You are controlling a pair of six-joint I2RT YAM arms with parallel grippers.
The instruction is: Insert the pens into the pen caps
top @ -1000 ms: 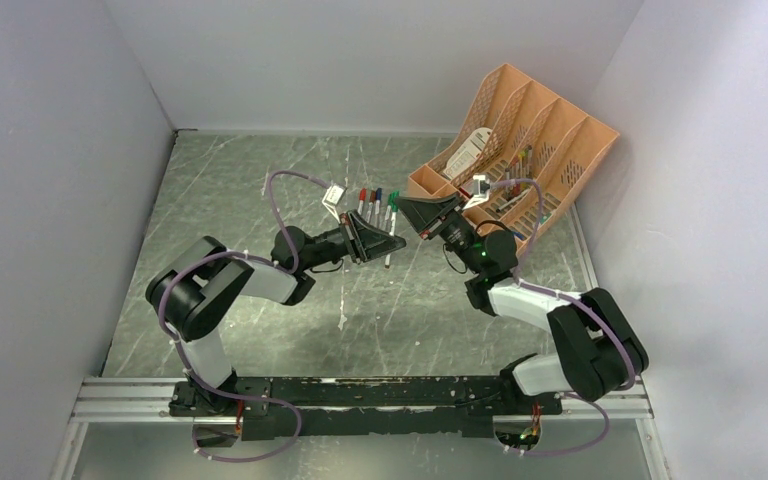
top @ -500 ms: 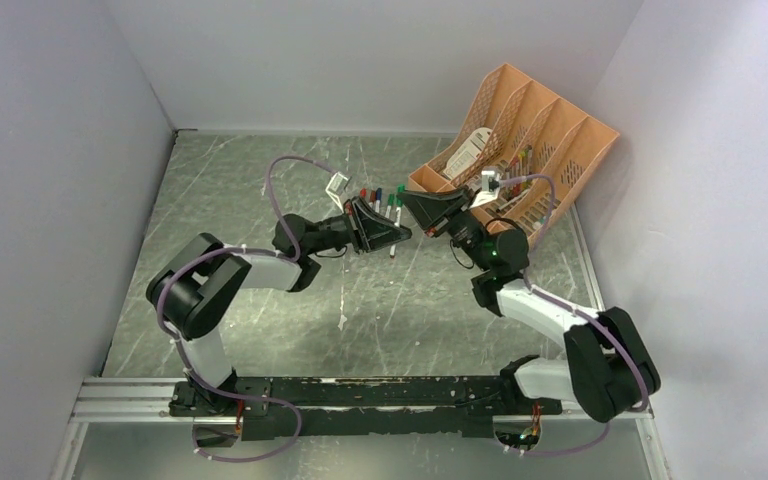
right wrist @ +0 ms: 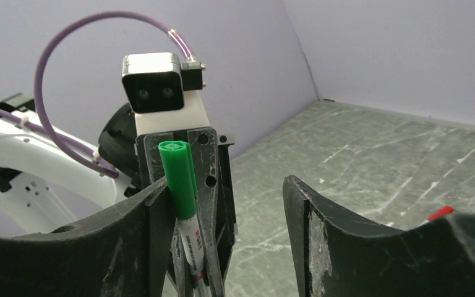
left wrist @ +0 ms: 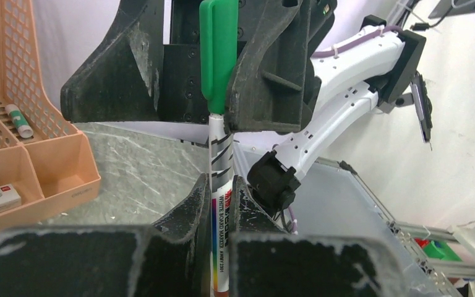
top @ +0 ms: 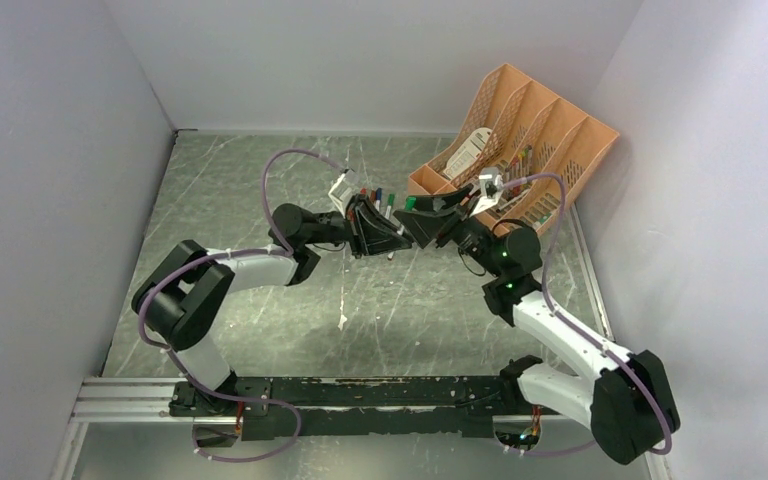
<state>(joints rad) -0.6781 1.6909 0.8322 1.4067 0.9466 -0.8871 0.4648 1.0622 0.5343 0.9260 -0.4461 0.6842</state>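
The left gripper (left wrist: pixel 221 185) is clamped tight on the white barrel of a pen (left wrist: pixel 218 151), one finger pressed to each side. In the left wrist view the pen stands toward twelve o'clock, its printed label legible. A green cap (left wrist: pixel 213 55) sits over the pen's upper end, between the fingers of the right gripper (right wrist: pixel 226 195). The right wrist view makes plain what the left one only hints at. Those jaws stand well apart, and the cap touches only the finger at nine o'clock, with a wide gap to the finger at three o'clock, so the right gripper has hold of nothing. That view also catches a red-ended pen (right wrist: pixel 438 214) lying on the table at four o'clock. Only the top view shows the wider layout. The two grippers meet nose to nose above the table (top: pixel 260 200), toward twelve o'clock from its middle. Several loose pens (top: pixel 376 197) lie at eleven o'clock of them, partly hidden behind the left gripper. The orange organiser (top: pixel 560 130) stands at two o'clock against the wall.
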